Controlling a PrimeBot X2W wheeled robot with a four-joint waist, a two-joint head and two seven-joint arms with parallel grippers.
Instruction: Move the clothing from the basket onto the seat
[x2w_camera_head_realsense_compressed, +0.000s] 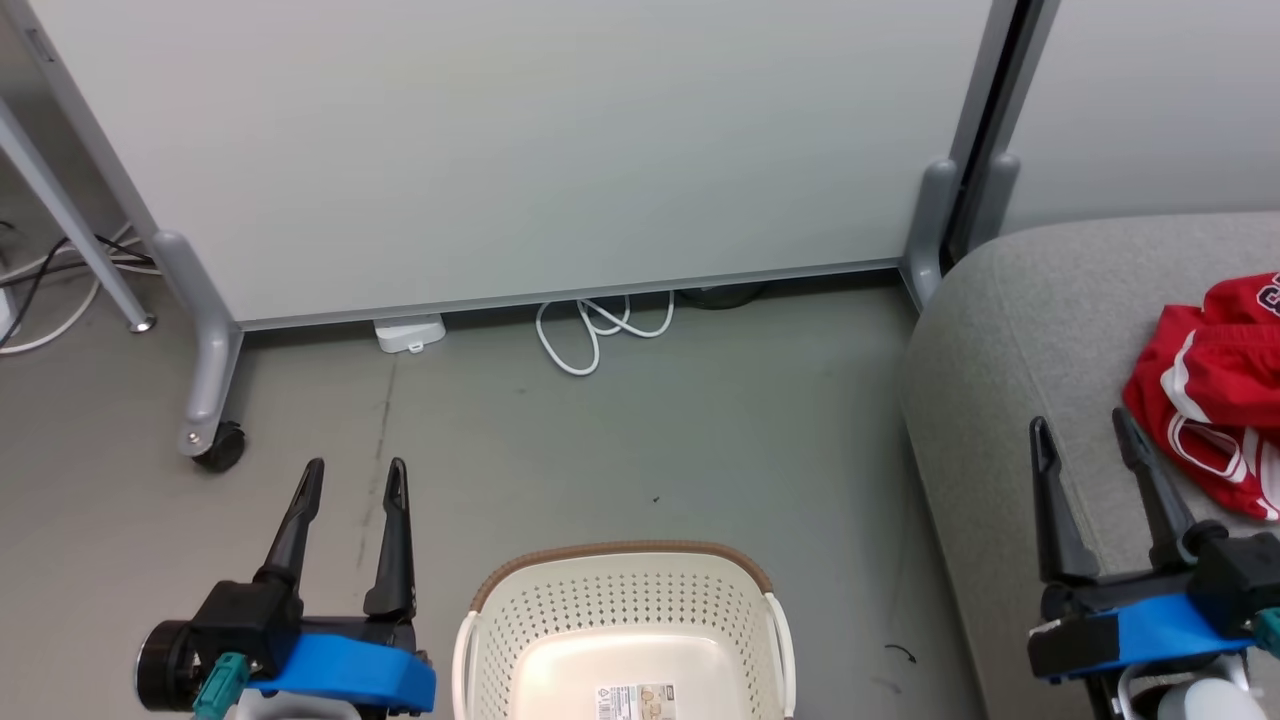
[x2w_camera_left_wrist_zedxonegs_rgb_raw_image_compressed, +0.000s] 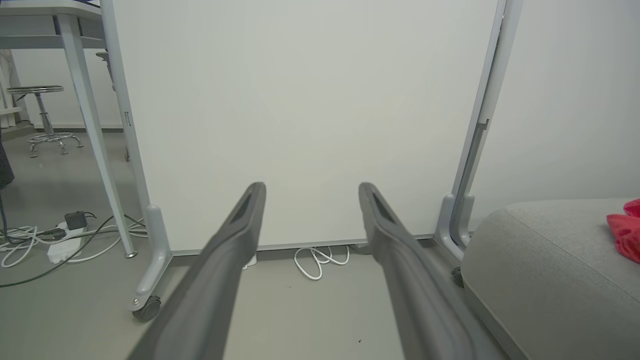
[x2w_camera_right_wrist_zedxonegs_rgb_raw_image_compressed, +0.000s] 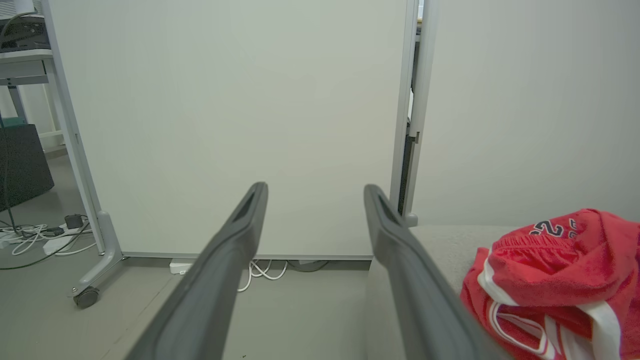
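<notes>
The white partition panel (x2w_camera_head_realsense_compressed: 520, 150) is standing upright on a grey wheeled frame, closing off the far side of the work area. A second panel (x2w_camera_head_realsense_compressed: 1150, 100) is standing just beside it on the right, behind the seat.

The seat (x2w_camera_head_realsense_compressed: 1000, 330) is occupying the right side, with its rounded corner facing the basket. The grey floor (x2w_camera_head_realsense_compressed: 650, 440) is lying open between the panel, the seat and the basket.

The basket (x2w_camera_head_realsense_compressed: 620, 610) is sitting on the floor between the two arms, its label (x2w_camera_head_realsense_compressed: 640, 700) showing on the bare bottom.

The clothing (x2w_camera_head_realsense_compressed: 1210, 390) is lying bunched on the seat, well apart from the basket, with dark numerals showing in the right wrist view.

The left gripper (x2w_camera_head_realsense_compressed: 356, 466) is hovering over the floor left of the basket, jaws spread and holding nothing. The right gripper (x2w_camera_head_realsense_compressed: 1081, 420) is hovering over the seat just beside the clothing, jaws likewise spread and holding nothing.

A white cable (x2w_camera_head_realsense_compressed: 600, 330) is lying coiled at the panel's foot, near a white adapter (x2w_camera_head_realsense_compressed: 410, 333). A caster (x2w_camera_head_realsense_compressed: 222, 445) is resting beyond the left gripper.
</notes>
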